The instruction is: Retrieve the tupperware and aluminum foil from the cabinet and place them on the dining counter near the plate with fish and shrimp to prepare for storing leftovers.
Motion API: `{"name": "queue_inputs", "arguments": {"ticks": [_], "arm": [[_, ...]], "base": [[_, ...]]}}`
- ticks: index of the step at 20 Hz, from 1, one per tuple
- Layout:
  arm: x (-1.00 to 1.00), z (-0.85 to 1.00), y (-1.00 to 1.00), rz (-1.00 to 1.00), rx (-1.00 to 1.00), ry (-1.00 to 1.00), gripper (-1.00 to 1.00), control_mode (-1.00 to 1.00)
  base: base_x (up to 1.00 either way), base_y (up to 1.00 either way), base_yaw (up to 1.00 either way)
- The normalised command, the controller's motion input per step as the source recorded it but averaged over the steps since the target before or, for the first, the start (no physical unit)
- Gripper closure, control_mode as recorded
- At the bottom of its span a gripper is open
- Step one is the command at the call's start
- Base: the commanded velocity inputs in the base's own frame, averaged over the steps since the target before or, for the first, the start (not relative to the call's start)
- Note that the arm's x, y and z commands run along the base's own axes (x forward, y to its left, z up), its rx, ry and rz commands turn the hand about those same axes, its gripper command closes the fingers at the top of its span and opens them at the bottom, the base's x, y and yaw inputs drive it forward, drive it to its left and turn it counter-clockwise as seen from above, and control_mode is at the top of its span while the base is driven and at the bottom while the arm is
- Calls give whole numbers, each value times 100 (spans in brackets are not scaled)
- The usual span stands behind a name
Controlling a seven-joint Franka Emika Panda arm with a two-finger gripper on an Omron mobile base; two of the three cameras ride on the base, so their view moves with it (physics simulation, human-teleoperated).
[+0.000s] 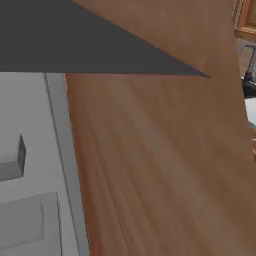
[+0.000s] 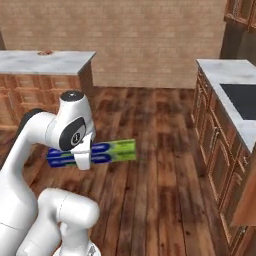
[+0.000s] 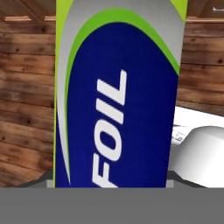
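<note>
Gripper [image 2: 84,159] of yours grasps the aluminum foil [image 2: 107,152] mid-room; delivery to the far dining counter [image 2: 47,61] remains, tupperware unaccounted for.

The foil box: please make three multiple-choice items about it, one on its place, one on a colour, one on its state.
1. Where is the aluminum foil?
A. on the dining counter
B. in the air above the wooden floor
C. on the floor

2. What colour is the word FOIL on the box?
A. white
B. red
C. black

3. How does the box lie in the right base view?
A. upright
B. roughly level
C. crushed

Answers:
1 B, it hangs by the arm over the wooden floor, far from the dining counter.
2 A, white letters on dark blue in the hand view.
3 B, its long side runs nearly horizontally.
</note>
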Motion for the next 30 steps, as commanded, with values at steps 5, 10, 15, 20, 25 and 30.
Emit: {"name": "queue_inputs", "arguments": {"ticks": [5, 10, 15, 20, 25, 30], "arm": [[0, 0, 0, 0, 0, 0, 100, 100], [0, 0, 0, 0, 0, 0, 100, 100], [0, 0, 0, 0, 0, 0, 100, 100], [0, 0, 0, 0, 0, 0, 100, 100], [0, 0, 0, 0, 0, 0, 100, 100], [0, 0, 0, 0, 0, 0, 100, 100]], "base": [[90, 57, 43], [100, -9, 3], [100, -35, 0], [100, -33, 0], [100, -37, 0], [100, -36, 5]]}}
